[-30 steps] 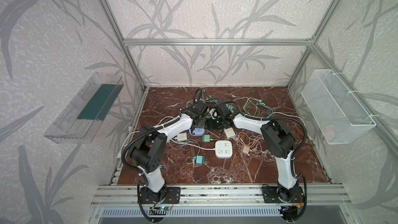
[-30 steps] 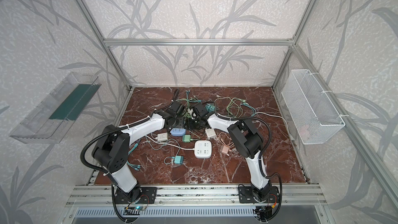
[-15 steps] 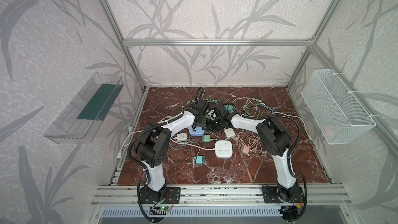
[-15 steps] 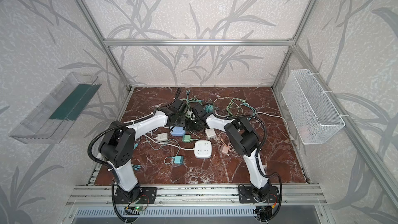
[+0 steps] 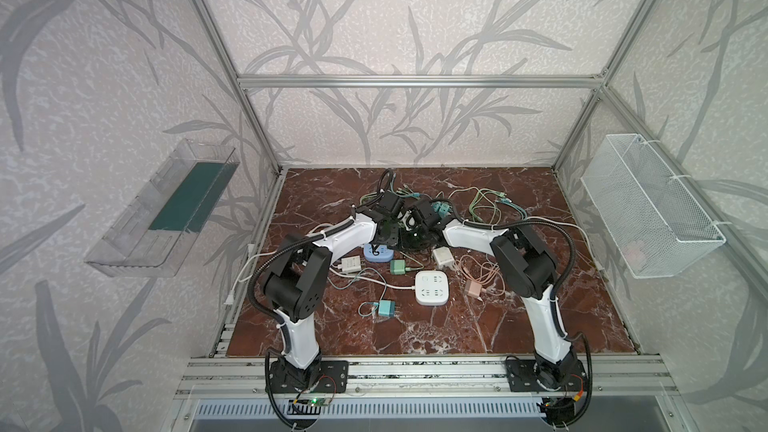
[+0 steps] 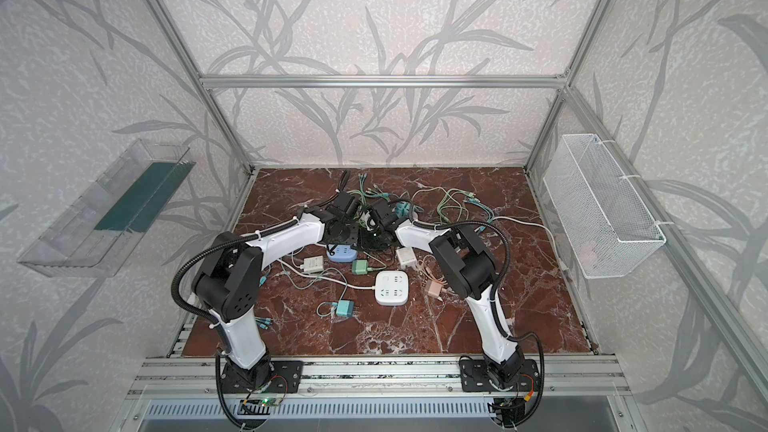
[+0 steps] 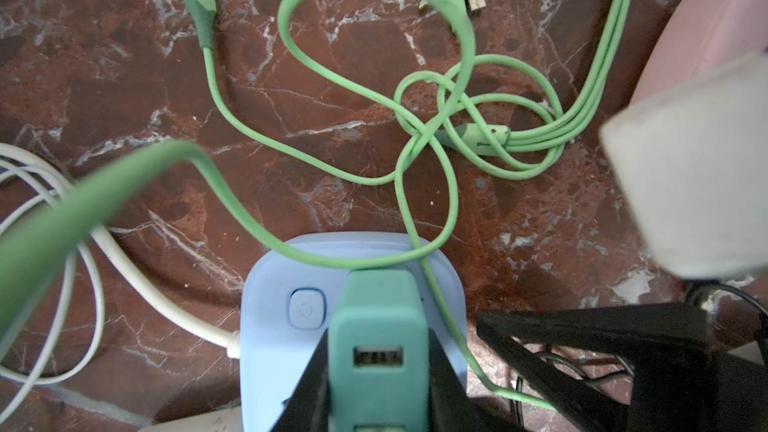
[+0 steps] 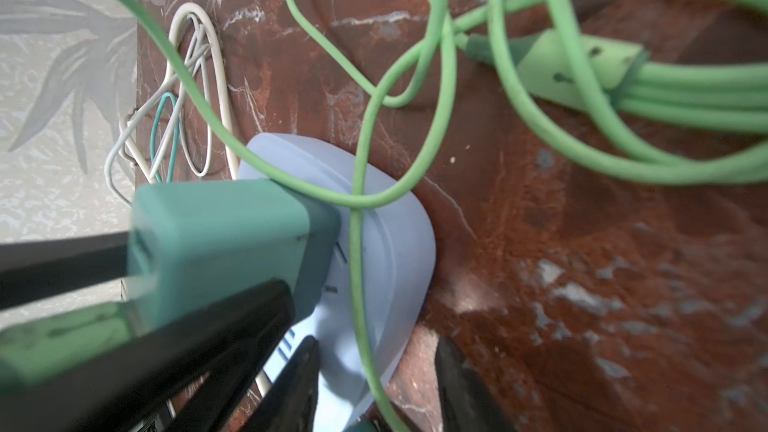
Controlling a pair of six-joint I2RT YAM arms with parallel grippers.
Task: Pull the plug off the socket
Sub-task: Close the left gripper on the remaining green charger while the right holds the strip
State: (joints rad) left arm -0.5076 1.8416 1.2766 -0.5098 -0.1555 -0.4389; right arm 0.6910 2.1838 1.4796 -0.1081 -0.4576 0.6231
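teal plug (image 7: 378, 317) stands upright, seated in the pale blue socket (image 7: 266, 276).

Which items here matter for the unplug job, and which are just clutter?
Job: teal plug, blue socket it sits in, left end effector shut on the plug, right end effector at the socket.
Clutter: green cables, white power strip, pink charger, loose teal charger, wire basket.

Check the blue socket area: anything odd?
Yes: a thin green cable is looped across the blue socket and rests against the teal plug that the left gripper clamps. It may snag when the plug is pulled.
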